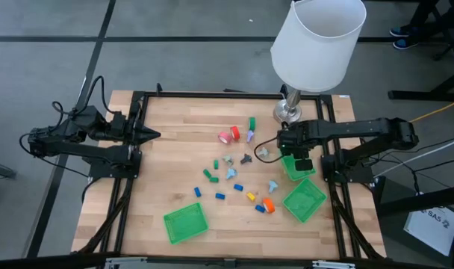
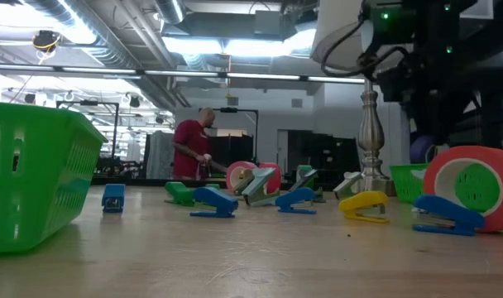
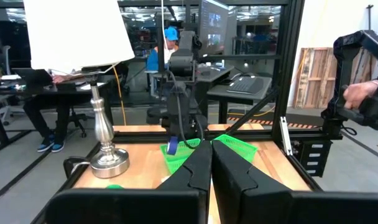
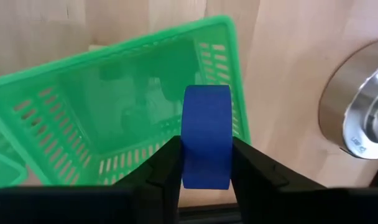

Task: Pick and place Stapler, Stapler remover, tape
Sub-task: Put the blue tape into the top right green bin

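Observation:
My right gripper (image 1: 293, 155) hangs over the small green basket (image 1: 298, 169) by the lamp and is shut on a blue roll of tape (image 4: 206, 137). The left wrist view shows that blue roll (image 3: 172, 147) below the right arm. Red and pink tape rolls (image 1: 228, 135) lie on the far middle of the table, and an orange roll (image 1: 268, 203) lies nearer. Small blue, yellow and green staplers (image 1: 219, 196) and grey removers (image 1: 246, 158) are scattered on the wood. My left gripper (image 1: 154, 135) waits shut at the table's left side. My right gripper pinches the blue roll's two flat sides (image 4: 195, 163) between its fingers (image 4: 167, 165). It comes from above, pointing down. The roll stands on edge in the hold, lifted clear over the open basket (image 4: 114, 106).
A lamp with a silver base (image 1: 288, 112) and a white shade stands just beyond the right gripper. Two more green baskets sit at the near right (image 1: 304, 200) and near middle (image 1: 186, 223). A black frame rims the table. People show in the room behind.

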